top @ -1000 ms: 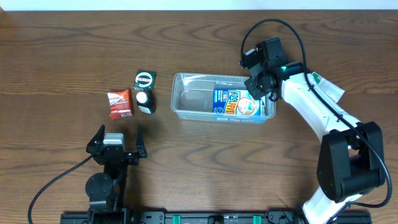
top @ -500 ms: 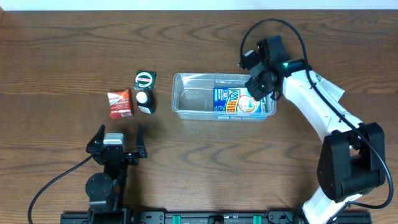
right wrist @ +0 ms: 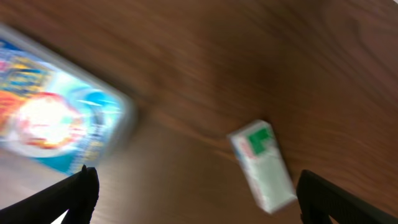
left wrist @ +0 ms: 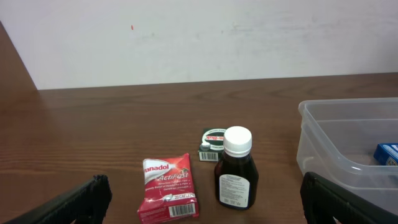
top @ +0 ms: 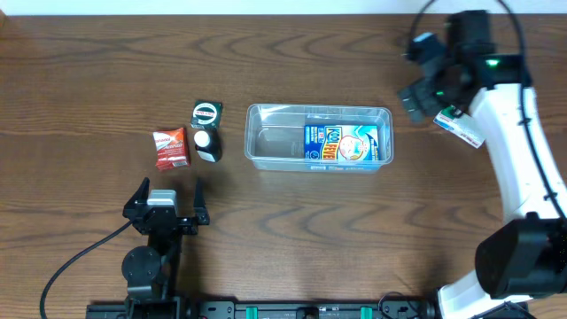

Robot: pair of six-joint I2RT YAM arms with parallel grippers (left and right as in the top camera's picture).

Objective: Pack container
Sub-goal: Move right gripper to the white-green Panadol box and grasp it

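The container (top: 282, 142), a clear shallow tub, sits mid-table with a blue package (top: 341, 143) lying flat in its right half. My right gripper (top: 418, 93) hovers open and empty to the right of the tub, above the table. Its blurred wrist view shows the blue package (right wrist: 50, 124) at the left and a white-and-green box (right wrist: 262, 165) on the wood ahead of the right gripper (right wrist: 199, 199). My left gripper (top: 170, 190) rests open near the front edge. In its own view the left gripper (left wrist: 202, 205) faces a red Panadol packet (left wrist: 168, 186) and the container (left wrist: 348, 143).
Left of the tub lie the red packet (top: 170, 148), a dark bottle with a white cap (top: 206, 144) and a small green box (top: 205, 112). The white-and-green box (top: 461, 127) lies partly under the right arm. The bottle (left wrist: 236, 169) stands upright.
My right gripper has opened, let go of the blue package inside the tub, and pulled up and to the right, away from it. The left arm has not moved.
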